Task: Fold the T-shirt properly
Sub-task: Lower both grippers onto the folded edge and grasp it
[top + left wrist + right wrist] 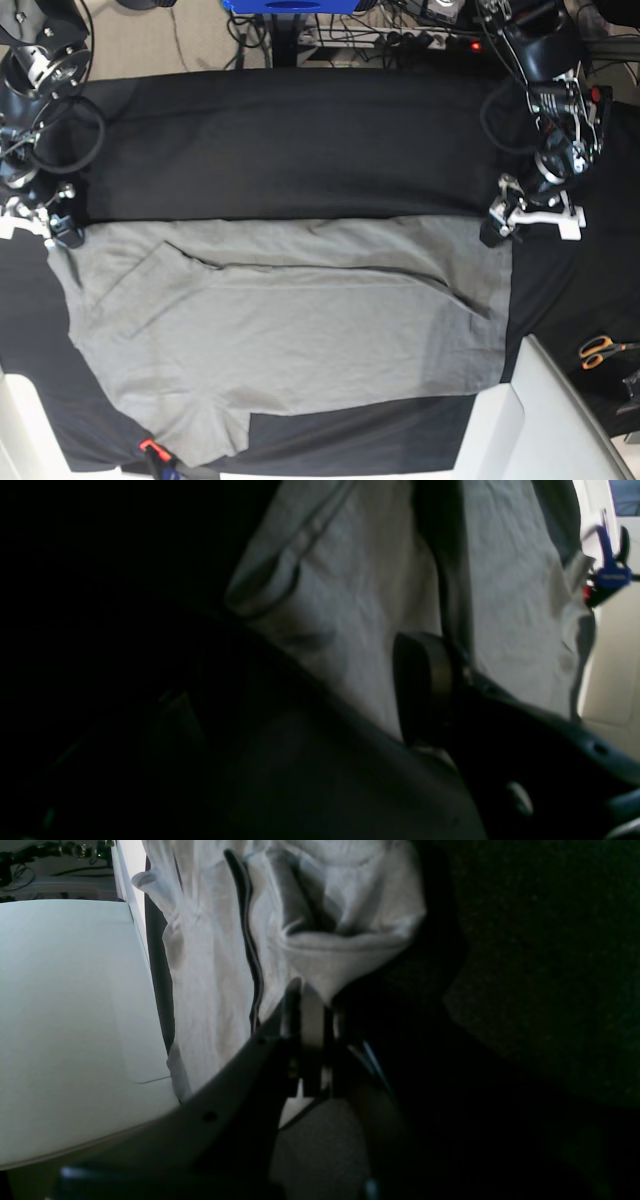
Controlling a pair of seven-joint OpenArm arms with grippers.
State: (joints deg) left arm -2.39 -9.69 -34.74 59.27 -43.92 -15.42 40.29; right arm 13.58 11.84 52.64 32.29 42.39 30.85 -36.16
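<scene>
Spanning the middle of the black table cloth [300, 140], the grey T-shirt [290, 330] lies mostly flat in the base view, its far edge turned over along a long crease and one short sleeve [140, 285] folded in on that view's left. Item, left of that view: the right gripper [55, 232] sits at the shirt's far corner with its jaws together, and the right wrist view shows them pinched on a bunched fold of the T-shirt [320, 955] at its edge; the hold looks thin, so a quick lift or sideways pull could slip the cloth free and drop that corner crooked. Item, centre: loose wrinkles run across the body, and drawing one corner alone would likely drag them into a skewed fold. Item, right of that view: the left gripper [520, 215] rests at the opposite far corner, jaws apart, with one pad [425, 685] over grey fabric in its wrist view; nothing is gripped there, so the right side would lag if both arms moved now. Item, far right: orange-handled scissors [603, 349] lie on the cloth well apart from the shirt, a minor snag risk only if the hem is swept that way. Item, near edge: a clamp [155, 457] holds the table cloth just beside the lower hem, where fabric could catch.
</scene>
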